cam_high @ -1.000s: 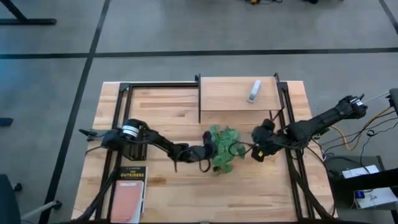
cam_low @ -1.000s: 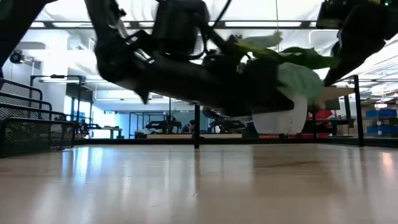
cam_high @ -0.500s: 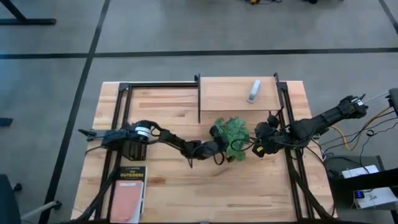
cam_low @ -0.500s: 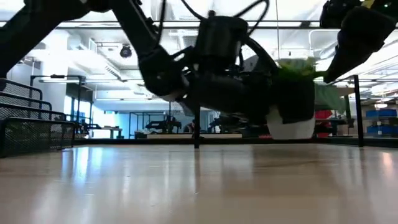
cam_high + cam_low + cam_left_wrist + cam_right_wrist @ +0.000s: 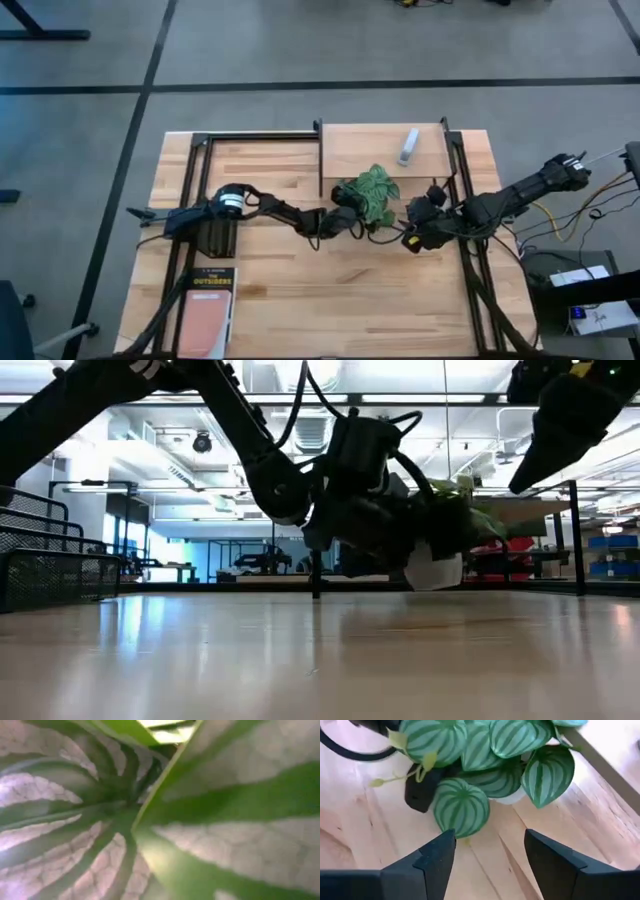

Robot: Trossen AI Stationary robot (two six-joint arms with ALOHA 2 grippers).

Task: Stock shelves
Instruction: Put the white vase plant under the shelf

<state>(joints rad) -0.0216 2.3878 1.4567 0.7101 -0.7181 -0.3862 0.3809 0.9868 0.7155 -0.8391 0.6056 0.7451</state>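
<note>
A potted plant [image 5: 372,190] with striped green leaves and a white pot [image 5: 435,569] hangs just in front of the shelf's near edge. The shelves are one small light wood board [image 5: 365,148] on black legs at the table's far side. My left gripper [image 5: 345,217] reaches in from the table's left and is shut on the plant; leaves fill the left wrist view [image 5: 150,820]. My right gripper [image 5: 490,854] stands open just right of the plant, with nothing between its fingers. My left gripper holds the potted plant down at the pot, under the leaves; one dark finger [image 5: 422,790] shows beside the white pot [image 5: 510,797]. The leaves hide the place of contact itself. The gripper comes roughly level from the table's left. The pot hangs tilted, clear of the tabletop.
A small grey-white object [image 5: 408,146] lies on the shelf board's right part. A book [image 5: 206,305] lies at the near left, and a black wire rack [image 5: 55,575] stands at the left. A black frame [image 5: 455,170] runs along the table's sides.
My left gripper has carried the plant toward the table's far edge, up to the shelf's near edge. The pot, upright a second ago, now hangs tilted and farther from the low camera.
</note>
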